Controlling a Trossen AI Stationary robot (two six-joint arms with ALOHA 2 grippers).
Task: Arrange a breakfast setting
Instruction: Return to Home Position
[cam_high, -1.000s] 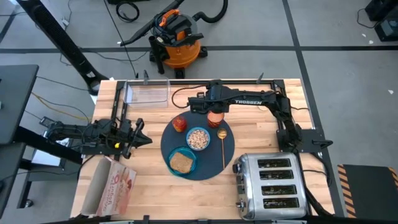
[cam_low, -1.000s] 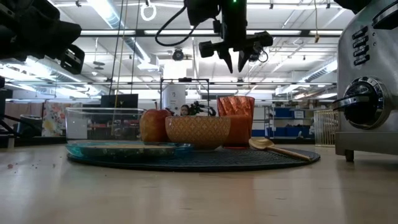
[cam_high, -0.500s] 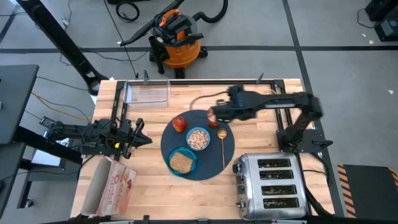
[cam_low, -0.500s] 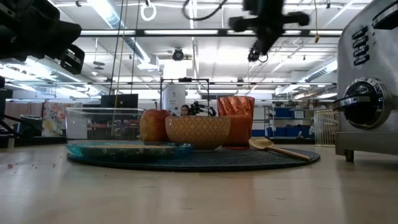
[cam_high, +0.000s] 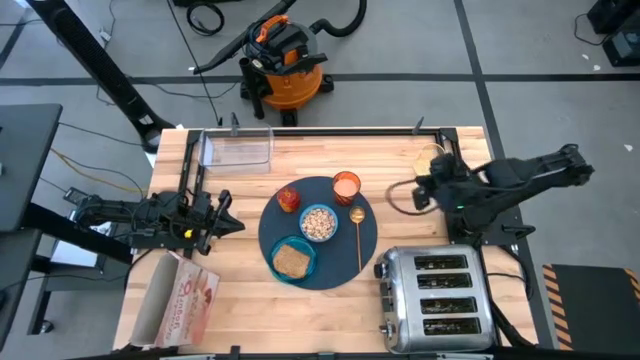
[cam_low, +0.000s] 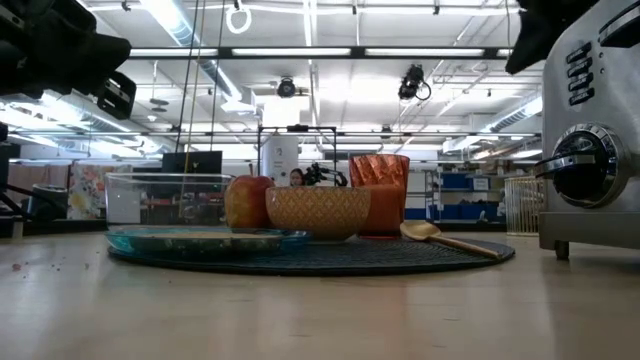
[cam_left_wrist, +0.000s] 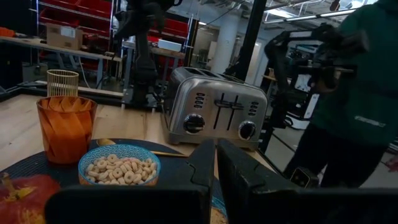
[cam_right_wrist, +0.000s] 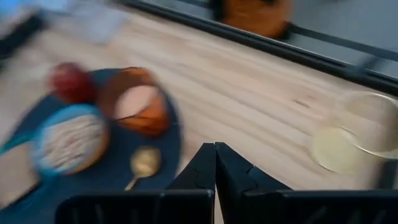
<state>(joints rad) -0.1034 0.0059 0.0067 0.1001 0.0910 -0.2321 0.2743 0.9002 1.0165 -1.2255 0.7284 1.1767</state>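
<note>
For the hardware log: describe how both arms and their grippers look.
The left arm and right arm are black, built of jointed tubular segments, with dark cables running along them. The left gripper and right gripper each have two flat, matte black fingers tapering to angular tips.

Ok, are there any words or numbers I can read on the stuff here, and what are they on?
No text here is clear enough to quote.
On the pink cereal box: print too small to read.
On the chrome toaster: no lettering I can make out.
On the person's green top: a small white mark, too blurred to read.
</note>
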